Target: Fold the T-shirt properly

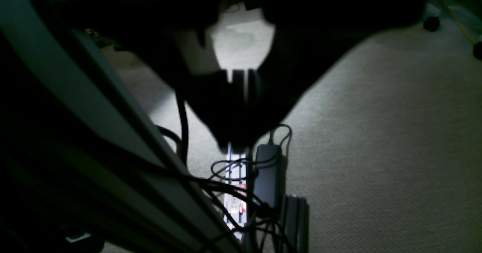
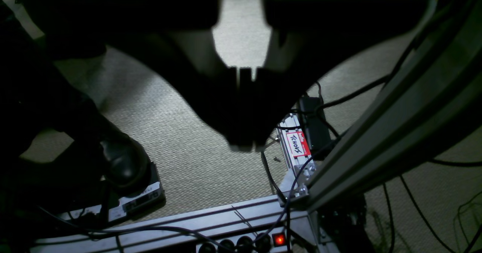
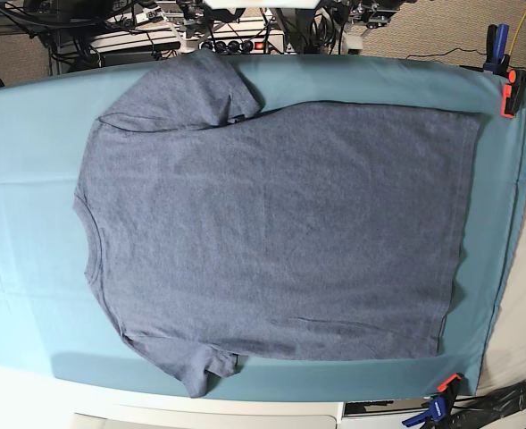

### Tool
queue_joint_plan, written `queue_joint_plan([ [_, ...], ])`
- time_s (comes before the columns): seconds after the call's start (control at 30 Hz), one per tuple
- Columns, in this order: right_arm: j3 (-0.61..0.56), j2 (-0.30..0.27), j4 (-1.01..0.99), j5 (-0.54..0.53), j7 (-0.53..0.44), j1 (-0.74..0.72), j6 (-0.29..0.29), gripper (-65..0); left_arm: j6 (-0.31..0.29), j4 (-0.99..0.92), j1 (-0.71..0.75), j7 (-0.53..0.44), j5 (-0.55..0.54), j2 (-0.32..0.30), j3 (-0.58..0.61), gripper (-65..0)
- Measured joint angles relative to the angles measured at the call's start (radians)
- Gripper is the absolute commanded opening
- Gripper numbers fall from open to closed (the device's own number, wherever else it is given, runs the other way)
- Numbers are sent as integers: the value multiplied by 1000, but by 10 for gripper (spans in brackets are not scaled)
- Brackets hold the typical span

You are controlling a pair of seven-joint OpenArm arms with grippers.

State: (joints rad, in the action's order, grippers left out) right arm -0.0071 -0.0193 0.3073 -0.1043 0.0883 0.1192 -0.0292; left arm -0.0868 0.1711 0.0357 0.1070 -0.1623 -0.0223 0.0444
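A heathered blue-grey T-shirt (image 3: 271, 232) lies spread flat on a table draped in smooth teal cloth (image 3: 30, 223), its round ribbed neck toward the base view's left edge and its straight hem toward the right. Both short sleeves fan outward, one at the top near the cluttered far edge, one at the bottom; the knit shows only faint creases and no lettering is visible on the upper side. Orange-and-blue clamps (image 3: 510, 89) pin the cloth at the right-hand corners (another (image 3: 441, 404) sits at the lower right).

Neither arm appears above the table. The left gripper (image 1: 239, 76) hangs in dark silhouette over pale, ribbed carpet (image 1: 376, 132), its fingers (image 1: 235, 106) pressed together, with tangled black cables (image 1: 226, 185) and a slanting metal frame rail (image 1: 94, 106) alongside. The right gripper (image 2: 244, 74) is likewise a black outline over the same carpet, fingers (image 2: 241, 110) pressed together and holding nothing, above a power strip with a glowing red switch (image 2: 279, 239). The shirt lies well apart from both pairs of fingers, out of either wrist view.
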Motion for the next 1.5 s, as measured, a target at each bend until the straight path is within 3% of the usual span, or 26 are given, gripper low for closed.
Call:
queue_joint_plan([
  [0.33, 0, 0, 1, 0, -8, 3, 0, -645, 0, 2, 3, -1, -2, 0, 0, -639],
  [0.53, 0, 0, 2, 1, -98, 82, 0, -645, -1, 46, 76, -1, -12, -4, 0, -639],
  [0.6, 0, 0, 2, 1, -174, 121, 0, -645, -16, 88, 123, -12, -67, -16, -1, -639],
  [0.67, 0, -5, 4, 2, -282, 157, 0, -645, -39, 161, 168, -16, -58, -37, -1, -639],
  [0.77, 0, -24, 82, 43, -330, 229, 0, -645, -72, 304, 276, -10, -36, -76, -1, -638],
  [1.0, -1, -102, 404, 52, -302, 462, -1, -645, -66, 686, 587, 25, -32, -175, 1, -638],
  [1.17, 0, -204, 651, 52, -282, 599, 11, -645, -68, 989, 740, 56, -34, -261, -4, -638],
  [1.27, -2, -269, 782, 53, -273, 698, 93, -645, -63, 1159, 879, 103, 21, -313, -27, -638],
  [1.43, -4, -397, 992, 55, -274, 855, 328, -646, -69, 1492, 1033, 122, 40, -385, -130, -638],
  [1.5, -2, -453, 1058, 89, -271, 912, 450, -646, -84, 1602, 1107, 141, 44, -428, -179, -638],
])
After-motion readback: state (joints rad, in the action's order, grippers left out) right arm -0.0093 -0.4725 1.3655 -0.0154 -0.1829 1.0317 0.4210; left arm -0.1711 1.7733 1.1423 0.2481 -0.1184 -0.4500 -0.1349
